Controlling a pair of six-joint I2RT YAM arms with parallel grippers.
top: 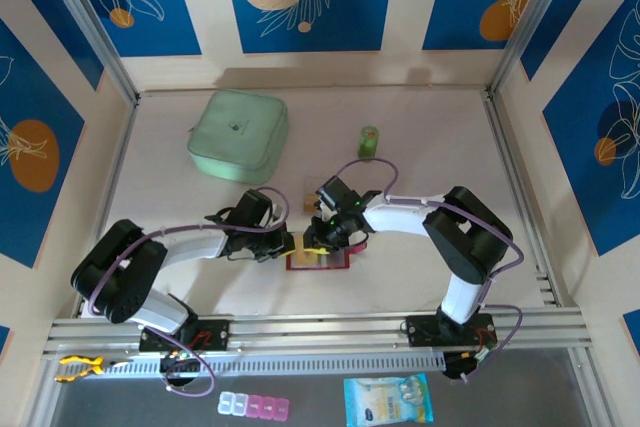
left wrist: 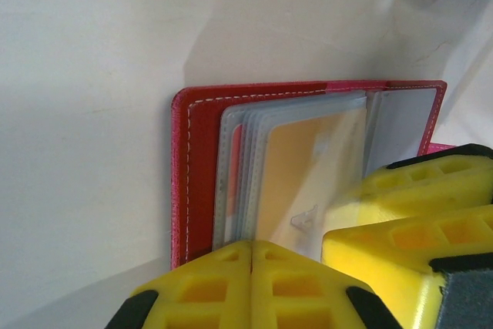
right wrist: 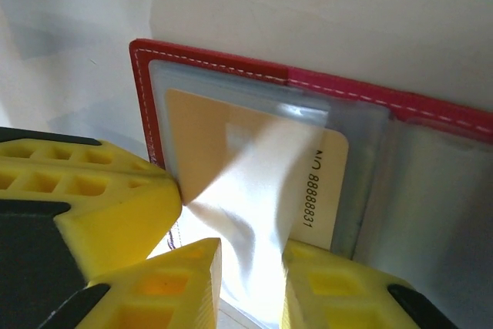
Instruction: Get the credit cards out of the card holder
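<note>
The red card holder [top: 318,259] lies open on the table [top: 430,177], right between the two arms. The left gripper [left wrist: 251,267] is shut tight with nothing in it. Its tips sit on the holder's edge at 6 o'clock in its own camera, so I think it is pinning the holder down. The right gripper [right wrist: 250,260] has its fingers a little apart. A shiny clear pocket flap [right wrist: 254,182] runs down between them, but the gap looks too wide to be pinching it. The yellow card [right wrist: 208,136] sits in its pocket at 12 o'clock from the right gripper, very near. The card's long side runs from 12 to 6 o'clock. The right arm is nearer the card, so I think it should do the pulling
</note>
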